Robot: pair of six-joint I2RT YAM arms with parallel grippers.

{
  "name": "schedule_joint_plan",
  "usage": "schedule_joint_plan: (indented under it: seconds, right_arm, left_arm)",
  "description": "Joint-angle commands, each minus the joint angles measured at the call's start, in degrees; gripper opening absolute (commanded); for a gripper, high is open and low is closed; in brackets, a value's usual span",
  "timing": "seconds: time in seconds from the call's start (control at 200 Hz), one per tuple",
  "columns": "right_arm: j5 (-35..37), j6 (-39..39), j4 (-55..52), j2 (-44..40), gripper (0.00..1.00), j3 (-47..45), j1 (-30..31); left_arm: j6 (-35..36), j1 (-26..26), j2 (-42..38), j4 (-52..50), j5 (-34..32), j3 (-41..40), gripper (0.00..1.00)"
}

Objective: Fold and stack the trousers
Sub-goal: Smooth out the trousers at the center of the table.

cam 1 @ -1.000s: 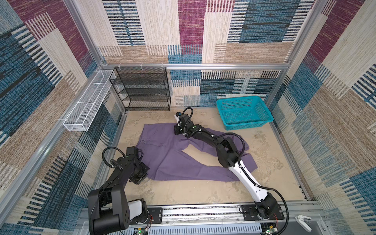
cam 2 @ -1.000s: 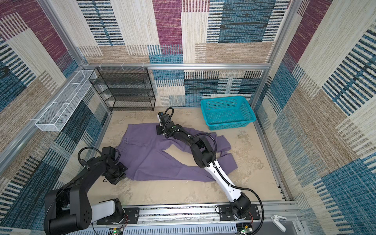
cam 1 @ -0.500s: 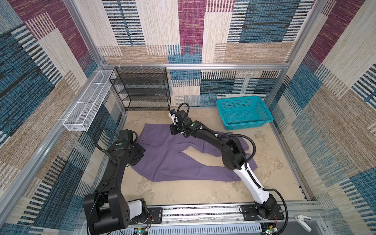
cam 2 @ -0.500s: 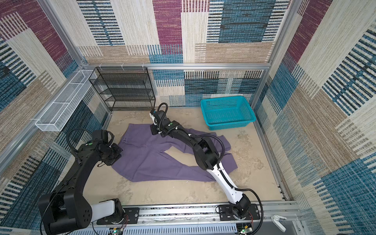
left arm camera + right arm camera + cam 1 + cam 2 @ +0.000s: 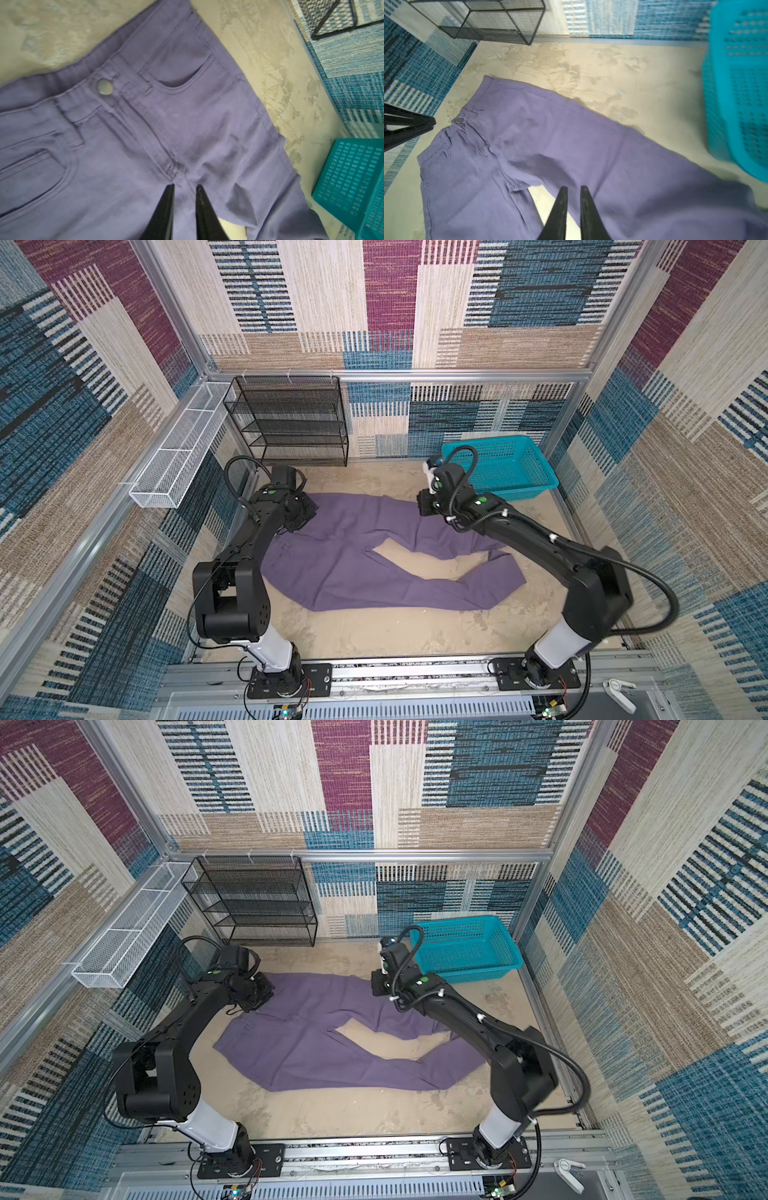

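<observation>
Next, with left gripper (image 5: 185,186) and right gripper (image 5: 574,187) parted and empty, pinch trousers (image 5: 353,564) along far edge, lay far leg squarely over near leg.

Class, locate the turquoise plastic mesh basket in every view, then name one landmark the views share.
In both top views: turquoise plastic mesh basket far back on the right.
Left wrist: basket beyond the purple cloth trousers' side seam.
Right wrist: basket blurred, beyond the trousers' leg.
Shared landmark: black wire mesh shelf, in all four.
</observation>
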Motion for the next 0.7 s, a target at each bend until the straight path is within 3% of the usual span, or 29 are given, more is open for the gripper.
schedule_joint_plan:
  seconds: [0.0,0.115,0.225,0.341,0.421,0.501,0.611,0.696]
  right_arm:
    - [1.1,4.2,-2.1,-8.3,0.19,-8.4,-4.1]
    - [2.8,5.0,-4.7,-15.9,0.2,-16.0,-9.7]
    - [-1.5,5.4,-5.0,-19.6,0.2,-20.9,-18.0]
    - [-6.6,5.4,-3.6,-20.2,0.2,-24.6,-26.6]
    - [-11.7,6.0,-1.7,-19.8,0.21,-27.6,-32.5]
    - [-15.5,6.1,0.7,-19.5,0.31,-30.2,-36.8]
    - [-13.5,5.0,1.5,-18.0,0.54,-31.3,-38.1]
    - [-12.9,4.2,2.7,-15.4,0.61,-31.7,-38.9]
  left_arm:
    - [3.1,-1.6,4.2,2.9,-0.6,3.9,0.22]
    - [4.2,-2.5,8.6,3.3,-0.4,7.8,0.28]
    - [4.7,-2.6,11.6,5.4,-0.1,9.3,0.33]
    - [5.2,-2.6,14.3,6.9,0.0,10.3,0.22]
    - [5.7,-2.6,15.9,7.2,-0.1,10.9,0.19]
    - [6.0,-2.5,17.0,7.5,-0.4,10.8,0.19]
    - [6.2,-2.6,18.0,8.0,-0.8,10.2,0.19]
    - [6.3,-2.5,18.6,8.3,-1.2,9.7,0.2]
